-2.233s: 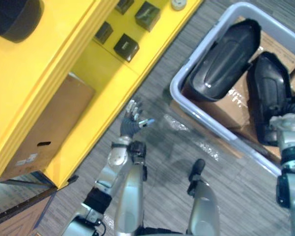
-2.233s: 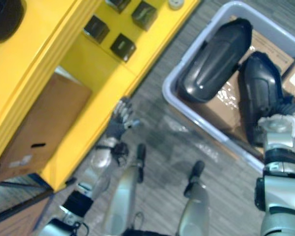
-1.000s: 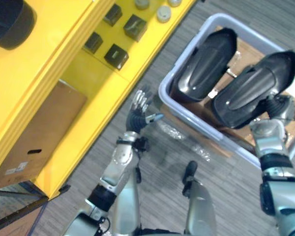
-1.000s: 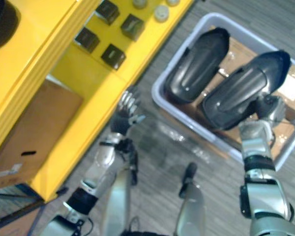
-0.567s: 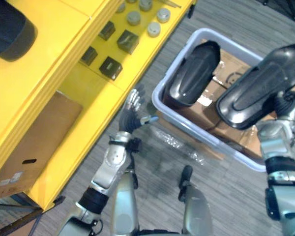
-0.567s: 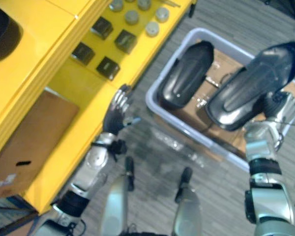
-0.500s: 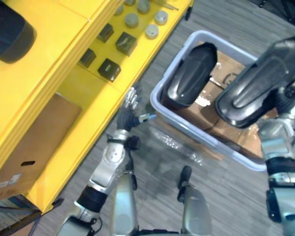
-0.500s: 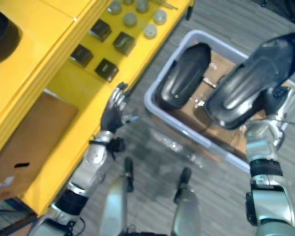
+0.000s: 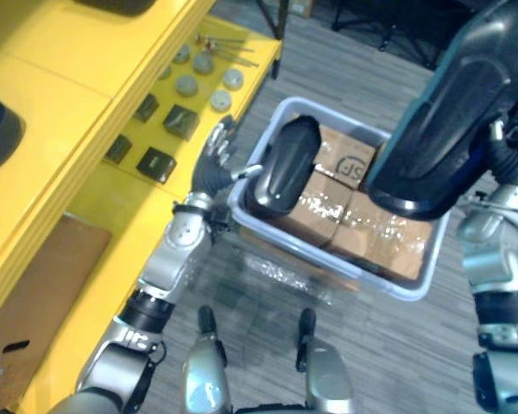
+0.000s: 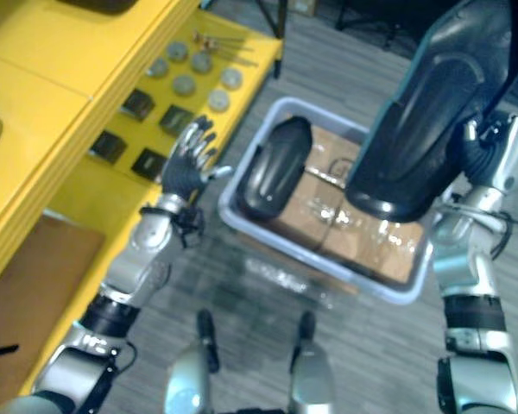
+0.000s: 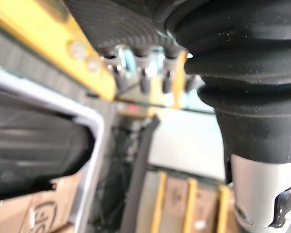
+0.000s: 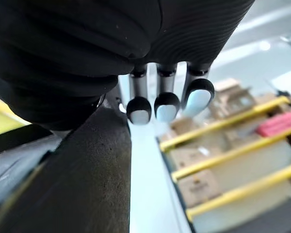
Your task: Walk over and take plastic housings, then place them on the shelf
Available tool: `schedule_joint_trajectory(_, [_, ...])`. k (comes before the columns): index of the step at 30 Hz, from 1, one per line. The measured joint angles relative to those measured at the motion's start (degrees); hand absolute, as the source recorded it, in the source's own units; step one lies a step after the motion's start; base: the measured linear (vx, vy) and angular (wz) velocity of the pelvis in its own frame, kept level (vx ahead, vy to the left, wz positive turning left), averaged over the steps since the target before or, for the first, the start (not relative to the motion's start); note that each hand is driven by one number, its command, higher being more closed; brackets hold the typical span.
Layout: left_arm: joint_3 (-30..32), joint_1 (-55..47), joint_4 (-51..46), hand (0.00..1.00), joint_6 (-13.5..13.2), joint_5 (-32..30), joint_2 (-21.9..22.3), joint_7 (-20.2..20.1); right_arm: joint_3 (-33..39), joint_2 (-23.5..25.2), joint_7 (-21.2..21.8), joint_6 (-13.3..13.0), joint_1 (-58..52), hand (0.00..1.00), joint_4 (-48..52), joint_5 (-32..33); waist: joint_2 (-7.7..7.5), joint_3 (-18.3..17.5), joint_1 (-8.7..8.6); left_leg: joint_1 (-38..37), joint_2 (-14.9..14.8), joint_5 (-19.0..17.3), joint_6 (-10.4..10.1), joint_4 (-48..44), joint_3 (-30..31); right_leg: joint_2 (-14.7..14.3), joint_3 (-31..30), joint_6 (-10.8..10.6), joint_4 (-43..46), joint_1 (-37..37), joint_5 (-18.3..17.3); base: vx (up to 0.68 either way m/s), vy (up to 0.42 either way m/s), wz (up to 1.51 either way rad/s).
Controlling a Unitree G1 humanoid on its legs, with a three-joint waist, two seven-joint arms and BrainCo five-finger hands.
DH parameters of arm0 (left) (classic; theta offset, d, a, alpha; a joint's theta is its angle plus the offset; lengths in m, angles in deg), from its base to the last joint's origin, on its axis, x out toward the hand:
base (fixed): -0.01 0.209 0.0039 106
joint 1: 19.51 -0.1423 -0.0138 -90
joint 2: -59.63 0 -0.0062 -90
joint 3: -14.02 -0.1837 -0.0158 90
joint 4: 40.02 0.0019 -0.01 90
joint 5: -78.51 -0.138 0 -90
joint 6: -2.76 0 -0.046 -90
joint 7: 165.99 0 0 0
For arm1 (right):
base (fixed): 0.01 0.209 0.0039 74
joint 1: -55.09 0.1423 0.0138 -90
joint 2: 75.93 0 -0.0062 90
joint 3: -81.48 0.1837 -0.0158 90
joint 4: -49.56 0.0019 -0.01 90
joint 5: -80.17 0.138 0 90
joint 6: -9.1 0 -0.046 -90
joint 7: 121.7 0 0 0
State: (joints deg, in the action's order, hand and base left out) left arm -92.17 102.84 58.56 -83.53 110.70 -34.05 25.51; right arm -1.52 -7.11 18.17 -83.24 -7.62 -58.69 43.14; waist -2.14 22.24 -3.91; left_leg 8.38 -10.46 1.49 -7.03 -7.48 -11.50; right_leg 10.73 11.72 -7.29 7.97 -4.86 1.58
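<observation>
step: carrying – my right robot hand (image 10: 492, 159) clamped on black plastic housing (image 10: 432, 103) above grey bin (image 9: 319, 254) | left robot hand (image 10: 186, 168) spread, empty | next: I'd swing to yellow shelf (image 10: 34, 95) – set it down

I'm looking at a warehouse or factory stockroom. There is a yellow shelf (image 9: 60, 86) laid out with small black blocks (image 9: 180, 119) and grey discs (image 9: 186, 84). A grey tote (image 9: 345, 270) packed with cardboard boxes (image 9: 350, 164) sits on the plank floor (image 9: 388, 345), and yellow-beamed racking (image 12: 233, 153) holds cartons (image 12: 200, 187).

Bin (image 9: 328, 261) right of shelf (image 9: 65, 56), housing (image 9: 281, 168) inside, second housing (image 9: 449, 112) above
</observation>
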Motion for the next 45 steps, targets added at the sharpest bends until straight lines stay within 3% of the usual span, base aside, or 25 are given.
schedule_joint_trajectory(5, [0.1, -0.2, 2.0, 0.00, 0.5, 7.6, 0.1, -1.7, -1.7, 0.1, 0.1, -2.9, -1.9, 1.00, 0.3, -4.6, -0.07, -4.6, -0.12, -1.5, 0.4, 0.5, -0.2, 2.1, -0.2, 0.0, -0.2, 0.0, -1.5, 1.3, 0.0, 0.01, 0.003, -0.01])
schedule_joint_trajectory(9, [-0.2, -0.4, 3.0, 0.00, 1.8, 12.3, 0.4, -3.8, -3.8, 0.3, 0.4, -4.2, -2.5, 1.00, 1.8, -7.1, 0.01, -5.4, -0.06, -4.1, 0.8, 1.7, -0.4, 4.9, 0.0, 0.0, 0.5, 0.1, -2.5, 3.3, -0.1, -0.01, -0.001, 0.06])
schedule_joint_trajectory(15, [-1.8, -1.1, 3.0, 0.00, 2.7, 14.7, 0.5, -6.2, -7.4, 1.4, 1.6, -6.3, -2.5, 1.00, 3.4, -9.2, 0.07, -6.8, -0.08, -6.9, 1.5, 5.3, -0.5, 11.3, 0.0, 0.1, 1.1, -0.3, -3.0, 3.8, -0.5, -0.02, -0.001, 0.05])
schedule_joint_trajectory(19, [-3.4, -1.1, 3.0, 0.00, 3.6, 15.3, 0.7, -8.0, -9.0, 2.9, 2.6, -7.2, -2.5, 1.00, 3.4, -9.7, 0.03, -8.5, 0.02, -7.4, 1.7, 5.7, -0.4, 12.0, 0.1, 0.2, 1.2, -0.4, -3.3, 4.2, -0.3, 0.02, 0.003, 0.02])
schedule_joint_trajectory(31, [-9.8, -3.4, 2.6, 0.00, 4.6, 14.4, 3.6, -10.1, -17.8, 4.2, 4.2, -7.3, -1.1, 1.00, 1.5, -10.0, 0.75, -10.3, 0.18, -8.0, 1.8, 6.0, -0.4, 12.0, 1.6, 0.2, 2.5, -0.4, -3.7, 5.8, -0.3, -0.01, 0.001, 0.04])
schedule_joint_trajectory(45, [-14.4, -4.6, 1.6, 0.00, 3.8, 9.4, 6.6, -11.8, -23.5, 6.4, 4.2, -3.5, 3.8, 1.00, -4.6, -8.5, 1.72, -10.8, 1.50, -6.7, 1.8, 6.9, -0.4, 12.0, 3.2, 0.1, 4.0, -0.7, -3.7, 5.6, -0.1, -0.01, -0.003, 0.05])
